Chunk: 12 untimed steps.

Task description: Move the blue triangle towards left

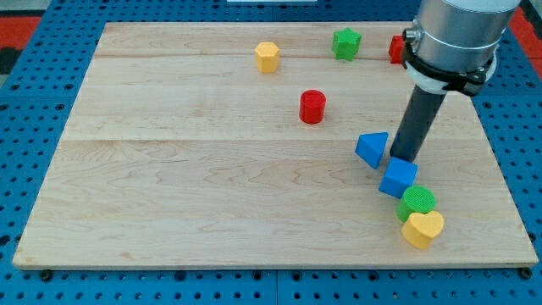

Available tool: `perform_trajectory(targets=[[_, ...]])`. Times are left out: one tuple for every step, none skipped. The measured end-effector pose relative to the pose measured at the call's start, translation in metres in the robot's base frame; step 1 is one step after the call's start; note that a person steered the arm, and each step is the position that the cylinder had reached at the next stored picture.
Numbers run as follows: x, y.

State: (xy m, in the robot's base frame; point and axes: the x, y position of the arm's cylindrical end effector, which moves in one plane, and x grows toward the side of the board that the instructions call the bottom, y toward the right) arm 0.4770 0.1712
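Behind my tip [400, 160] — red block [395, 48], half-hidden.

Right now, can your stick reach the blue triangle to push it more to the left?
Probably yes. My tip sits just to the view's right of the blue triangle, with nothing between them. The blue cube lies just below my tip, so it might get nudged too.
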Motion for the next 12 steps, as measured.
perform_trajectory(targets=[[-0.001,0.017],[-0.016,0.012],[-0.016,0.005],[-0.016,-0.028],[-0.015,-0.069],[-0.015,-0.090],[-0.011,-0.121],[-0.006,-0.172],[-0.004,-0.234],[-0.001,-0.290],[0.005,-0.310],[0.019,-0.230]])
